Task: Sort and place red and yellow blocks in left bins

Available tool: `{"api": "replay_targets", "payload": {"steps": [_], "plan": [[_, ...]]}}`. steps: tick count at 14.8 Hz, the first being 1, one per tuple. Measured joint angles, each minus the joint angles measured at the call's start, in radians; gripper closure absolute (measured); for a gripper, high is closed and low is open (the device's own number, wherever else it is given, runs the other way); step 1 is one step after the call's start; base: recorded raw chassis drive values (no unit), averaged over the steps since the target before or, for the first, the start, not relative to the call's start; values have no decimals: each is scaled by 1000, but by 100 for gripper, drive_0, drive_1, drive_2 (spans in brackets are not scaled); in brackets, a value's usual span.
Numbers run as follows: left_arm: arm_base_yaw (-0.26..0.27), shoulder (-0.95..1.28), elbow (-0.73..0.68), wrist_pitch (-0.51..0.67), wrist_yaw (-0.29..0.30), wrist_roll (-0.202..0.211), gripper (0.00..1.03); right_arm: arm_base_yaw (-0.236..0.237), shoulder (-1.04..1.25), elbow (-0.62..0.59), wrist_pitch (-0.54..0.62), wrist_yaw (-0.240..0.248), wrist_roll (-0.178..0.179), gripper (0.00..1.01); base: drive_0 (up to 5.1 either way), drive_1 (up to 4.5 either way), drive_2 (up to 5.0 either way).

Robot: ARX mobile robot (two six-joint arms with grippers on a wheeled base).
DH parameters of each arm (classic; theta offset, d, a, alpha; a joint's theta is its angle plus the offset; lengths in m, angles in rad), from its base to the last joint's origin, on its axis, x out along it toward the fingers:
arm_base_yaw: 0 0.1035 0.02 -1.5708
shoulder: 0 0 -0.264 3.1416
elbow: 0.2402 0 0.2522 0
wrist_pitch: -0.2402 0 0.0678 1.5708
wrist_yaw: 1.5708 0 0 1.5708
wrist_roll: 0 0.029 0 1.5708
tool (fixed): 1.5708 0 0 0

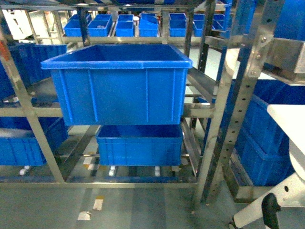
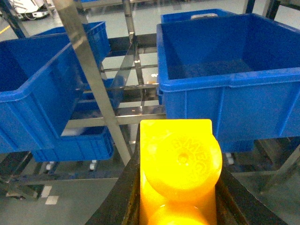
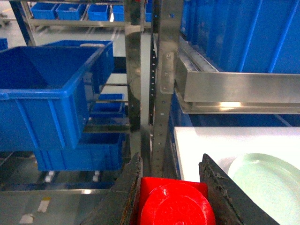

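— Left gripper (image 2: 178, 197), what did it have?

— Its dark fingers (image 2: 123, 199) were pinched on a yellow block (image 2: 180, 164) at the bottom centre of the left wrist view, studs facing the camera.

— And the right gripper (image 3: 171, 197)?

— Clamped the same way on a red block (image 3: 176, 204), low in the middle of the right wrist view. Just to its right lay a white table (image 3: 211, 143) with a pale green plate (image 3: 265, 180) in the lower right corner.

— What stood beyond the yellow block?

— A big blue bin (image 2: 229, 79) on a steel rack (image 2: 93, 84), upper right of that view; I saw nothing inside it. Another blue bin (image 2: 33, 89) sat at the left edge.

— And from the head camera?

— That big bin (image 1: 119, 83) filled the centre, a lower bin (image 1: 139, 144) beneath it, and a row of small blue trays (image 1: 125, 25) ran along the top, farthest back.
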Motion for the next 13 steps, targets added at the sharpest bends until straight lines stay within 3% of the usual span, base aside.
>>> {"api": "replay_targets", "payload": {"steps": [13], "plan": [[0, -2, 0, 2, 0, 0, 75, 0, -1, 0, 2, 0, 0, 72, -497, 249, 249]]}}
